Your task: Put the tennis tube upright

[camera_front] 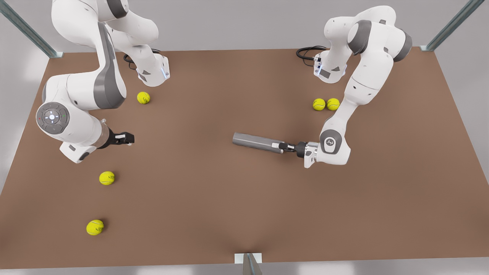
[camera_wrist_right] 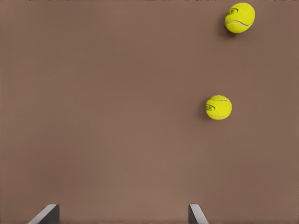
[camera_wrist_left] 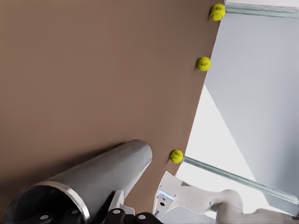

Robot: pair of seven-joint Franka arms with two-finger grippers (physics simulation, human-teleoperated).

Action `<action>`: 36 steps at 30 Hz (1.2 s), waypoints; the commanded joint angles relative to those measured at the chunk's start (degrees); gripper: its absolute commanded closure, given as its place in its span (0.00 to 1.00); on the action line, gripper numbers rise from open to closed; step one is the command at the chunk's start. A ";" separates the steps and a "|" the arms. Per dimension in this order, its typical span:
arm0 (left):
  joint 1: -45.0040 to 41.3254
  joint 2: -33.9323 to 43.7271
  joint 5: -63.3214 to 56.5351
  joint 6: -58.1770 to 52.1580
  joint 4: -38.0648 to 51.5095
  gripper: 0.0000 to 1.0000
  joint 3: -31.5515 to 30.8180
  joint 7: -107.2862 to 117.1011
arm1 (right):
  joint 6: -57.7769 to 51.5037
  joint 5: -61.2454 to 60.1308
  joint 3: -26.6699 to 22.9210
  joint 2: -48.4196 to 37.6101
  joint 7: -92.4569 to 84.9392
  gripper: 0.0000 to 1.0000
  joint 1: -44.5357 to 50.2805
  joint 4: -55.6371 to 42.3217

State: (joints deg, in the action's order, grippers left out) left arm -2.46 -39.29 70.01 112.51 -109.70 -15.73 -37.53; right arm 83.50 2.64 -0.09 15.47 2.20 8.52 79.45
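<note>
The tennis tube (camera_front: 254, 142) lies flat mid-table. The left tool (camera_front: 283, 147) pinches its open rim end. The tube looks stiff, smooth and slippery. The right tool (camera_front: 128, 138) waits wide apart near two balls.

You have a dark-grey, metallic-looking tube (camera_front: 256, 142) with a lighter silvery rim, lying on a plain brown table (camera_front: 214, 198). The balls (camera_front: 106, 178) around it are yellow-green with pale, whitish seam lines. Both arms (camera_front: 366, 76) are white with grey joint bands. The left gripper (camera_front: 283, 147), at the tube's end, is black with pale finger parts; the right gripper (camera_front: 130, 139) is black with a white patch. Beyond the table you see a pale grey surround and greenish-grey metal frame rails (camera_front: 28, 32).
</note>
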 commanded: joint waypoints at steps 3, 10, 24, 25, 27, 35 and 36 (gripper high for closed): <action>0.00 0.09 -0.75 -0.80 0.28 0.70 0.09 0.09 | 0.00 0.00 0.00 0.27 0.00 0.00 0.01 0.00; 0.00 0.71 -1.10 -1.86 0.36 0.72 0.09 0.44 | 0.00 -2.55 0.00 0.27 0.00 0.00 -0.25 0.00; 0.00 1.23 -3.13 -3.53 1.24 0.79 0.09 1.32 | -0.09 -2.55 0.00 0.27 0.00 0.00 -0.61 0.00; 0.09 1.23 -3.13 -3.53 1.24 0.79 0.09 1.32 | -0.09 -2.55 0.00 0.27 0.00 0.00 -0.61 0.00; 0.53 1.58 -3.13 -3.53 1.24 0.79 0.09 1.41 | -0.09 -2.55 0.00 0.27 0.00 0.00 -0.61 0.00; 0.61 4.83 -5.67 -3.53 1.16 0.79 0.97 2.90 | -0.09 -2.55 0.00 0.27 0.00 0.00 -0.52 0.00; 0.53 5.28 -6.20 -3.53 1.16 0.79 1.14 3.60 | -0.09 -2.55 0.00 0.27 0.00 0.00 -0.52 0.00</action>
State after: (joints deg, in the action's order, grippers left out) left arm -1.85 -33.50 64.51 109.00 -108.54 -14.59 -32.95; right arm 83.41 0.09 -0.09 15.74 2.20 8.05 79.45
